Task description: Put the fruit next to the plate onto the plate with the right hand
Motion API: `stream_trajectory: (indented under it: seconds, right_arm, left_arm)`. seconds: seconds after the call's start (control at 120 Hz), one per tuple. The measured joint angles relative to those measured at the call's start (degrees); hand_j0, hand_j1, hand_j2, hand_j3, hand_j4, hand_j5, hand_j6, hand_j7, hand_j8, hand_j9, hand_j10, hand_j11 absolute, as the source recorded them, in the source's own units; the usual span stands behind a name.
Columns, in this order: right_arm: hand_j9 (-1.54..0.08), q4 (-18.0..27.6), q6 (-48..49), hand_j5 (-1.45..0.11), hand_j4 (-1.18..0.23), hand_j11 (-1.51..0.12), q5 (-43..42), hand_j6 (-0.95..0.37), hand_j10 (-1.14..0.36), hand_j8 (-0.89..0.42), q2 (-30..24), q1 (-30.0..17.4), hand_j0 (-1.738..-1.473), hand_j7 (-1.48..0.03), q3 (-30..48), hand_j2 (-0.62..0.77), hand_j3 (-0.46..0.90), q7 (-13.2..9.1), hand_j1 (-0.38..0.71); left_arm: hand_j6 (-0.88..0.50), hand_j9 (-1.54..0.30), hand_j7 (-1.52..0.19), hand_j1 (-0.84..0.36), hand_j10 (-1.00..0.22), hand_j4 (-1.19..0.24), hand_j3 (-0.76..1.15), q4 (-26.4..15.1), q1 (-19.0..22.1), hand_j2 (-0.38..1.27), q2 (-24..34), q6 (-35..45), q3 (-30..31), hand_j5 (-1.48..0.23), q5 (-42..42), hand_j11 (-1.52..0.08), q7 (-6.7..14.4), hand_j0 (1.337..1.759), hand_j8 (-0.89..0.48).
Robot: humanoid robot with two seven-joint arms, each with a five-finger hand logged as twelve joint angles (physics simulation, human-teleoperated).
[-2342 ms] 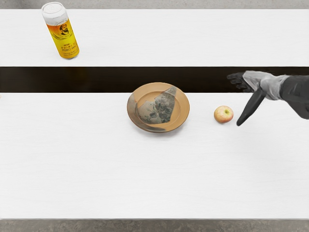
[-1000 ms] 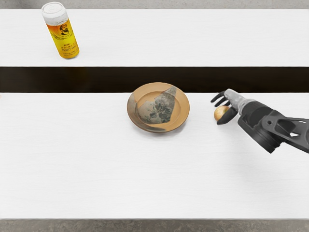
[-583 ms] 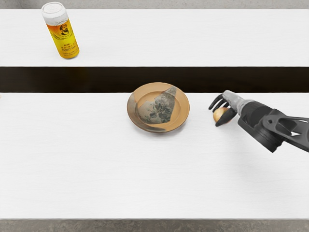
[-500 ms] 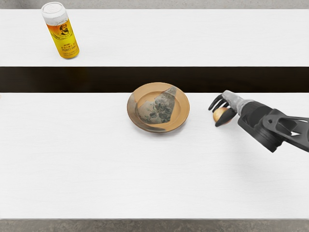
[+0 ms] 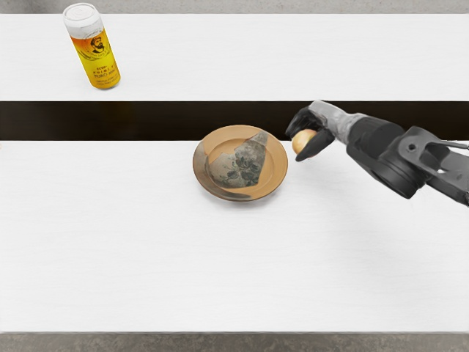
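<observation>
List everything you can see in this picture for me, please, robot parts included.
can: one, yellow-orange with a white top, far left on the far table.
plate: one, brown with a grey patterned patch, middle of the near table's far edge.
fruit: one, yellow-orange, held just right of the plate, not yet on it.
near table: one, white, across the lower picture.
far table: one, white, beyond a dark gap.
right hand: one, dark fingers curled round the fruit.
right arm: one, grey and black, entering from the right edge.
</observation>
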Motion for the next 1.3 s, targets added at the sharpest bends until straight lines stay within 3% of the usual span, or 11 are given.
stream_trajectory:
  seconds: [0.192,0.483,0.608,0.675,0.733,0.833,0.958,1.15,1.3]
  right_arm:
    - [-0.99,-1.1,0.9,-1.01,-0.72,-0.99,0.1,-0.53,-0.37,-0.32,5.1,1.2,-1.653,-0.96,0.1,0.12,0.0,0.0,0.23]
    - [-0.99,-6.2,2.2,-1.02,-0.71,-0.97,0.1,-0.54,-0.34,-0.3,12.3,0.9,-1.655,-0.96,-0.4,0.29,0.0,0.1,0.29]
    - [-0.57,-6.7,2.0,-0.59,-0.42,-0.57,-0.2,-0.32,-0.21,-0.2,13.2,0.9,-1.657,-0.56,0.2,0.15,0.0,0.1,0.03]
    - [-0.42,-5.5,3.4,-0.44,-0.31,-0.42,-0.3,-0.24,-0.16,-0.15,11.9,0.9,-1.657,-0.42,1.7,0.11,0.0,0.1,-0.06]
    - [-0.33,-4.1,10.5,-0.34,-0.24,-0.32,-0.2,-0.19,-0.13,-0.12,9.9,0.4,-1.657,-0.32,6.1,0.08,0.0,0.1,-0.13]
    - [-0.22,-2.2,26.6,-0.22,-0.16,-0.21,2.2,-0.13,-0.09,-0.09,8.0,-4.8,-1.658,-0.21,19.2,0.05,0.0,0.1,-0.2]
    - [-0.13,-1.3,42.3,-0.14,-0.1,-0.13,11.3,-0.08,-0.06,-0.06,6.6,-13.5,-1.658,-0.13,33.9,0.02,0.0,0.1,-0.25]
    - [-0.07,-1.5,48.5,-0.07,-0.05,-0.07,30.2,-0.05,-0.04,-0.04,-1.4,-25.1,-1.658,-0.07,41.9,0.01,0.0,0.1,-0.29]
    - [-0.05,-2.3,49.4,-0.05,-0.04,-0.05,37.2,-0.03,-0.03,-0.03,-5.5,-34.3,-1.658,-0.05,51.4,0.0,0.0,0.1,-0.31]
  left_arm:
    - [0.0,0.0,0.0,0.35,0.0,0.0,0.0,0.0,0.0,0.0,0.0,0.0,0.0,0.0,0.0,0.0,0.0,1.658,0.0]
    - [0.0,0.0,0.0,0.35,0.0,0.0,0.0,0.0,0.0,0.0,0.0,0.0,0.0,0.0,0.0,0.0,0.0,1.658,0.0]
    - [0.0,0.0,0.0,0.35,0.0,0.0,0.0,0.0,0.0,0.0,0.0,0.0,0.0,0.0,0.0,0.0,0.0,1.658,0.0]
    - [0.0,0.0,0.0,0.35,0.0,0.0,0.0,0.0,0.0,0.0,0.0,0.0,0.0,0.0,0.0,0.0,0.0,1.658,0.0]
    - [0.0,0.0,0.0,0.35,0.0,0.0,0.0,0.0,0.0,0.0,0.0,0.0,0.0,0.0,0.0,0.0,0.0,1.658,0.0]
    - [0.0,0.0,0.0,0.35,0.0,0.0,0.0,0.0,0.0,0.0,0.0,0.0,0.0,0.0,0.0,0.0,0.0,1.658,0.0]
    - [0.0,0.0,0.0,0.35,0.0,0.0,0.0,0.0,0.0,0.0,0.0,0.0,0.0,0.0,0.0,0.0,0.0,1.658,0.0]
    - [0.0,0.0,0.0,0.35,0.0,0.0,0.0,0.0,0.0,0.0,0.0,0.0,0.0,0.0,0.0,0.0,0.0,1.658,0.0]
    - [0.0,0.0,0.0,0.35,0.0,0.0,0.0,0.0,0.0,0.0,0.0,0.0,0.0,0.0,0.0,0.0,0.0,1.658,0.0]
